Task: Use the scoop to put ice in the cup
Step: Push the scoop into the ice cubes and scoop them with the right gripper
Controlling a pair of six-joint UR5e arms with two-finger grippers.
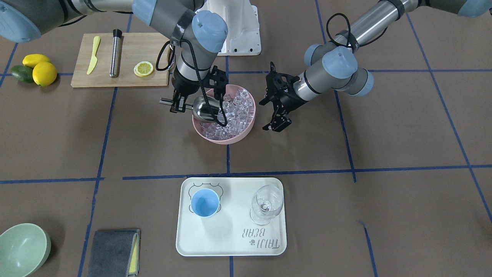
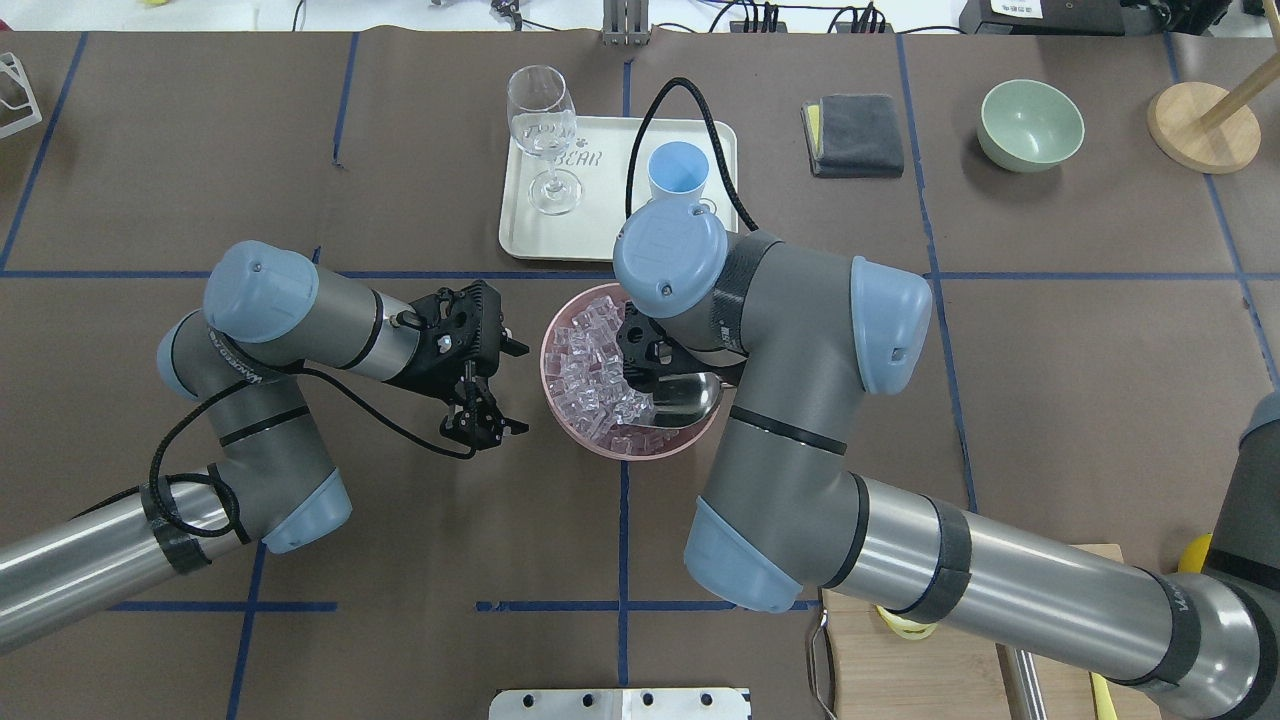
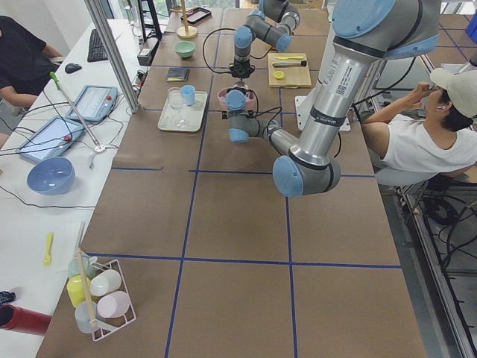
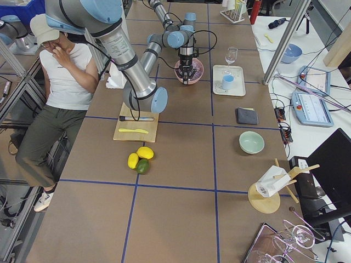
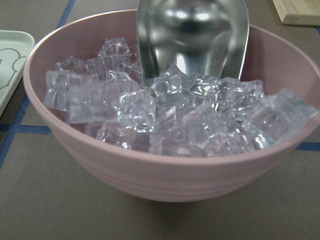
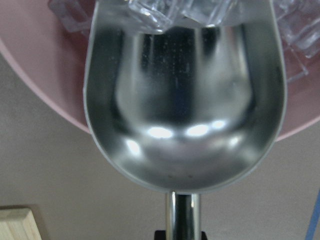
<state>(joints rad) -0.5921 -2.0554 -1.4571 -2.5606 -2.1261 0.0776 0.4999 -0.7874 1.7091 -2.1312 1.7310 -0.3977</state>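
Clamping the scoop (image 1: 205, 109), right fingers (image 1: 174, 108) rest its mouth in the ice (image 1: 238, 109); left fingers (image 2: 478, 418) gape beside the bowl (image 1: 226, 140).

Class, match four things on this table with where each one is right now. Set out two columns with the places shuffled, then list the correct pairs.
Things
1. scoop
2. cup
3. lemon slice
4. green bowl

Places
a. on the white tray
b. on the wooden board
c. dipped into the ice in the pink bowl
d. on the table beside the grey cloth

Pairs: 1-c, 2-a, 3-b, 4-d
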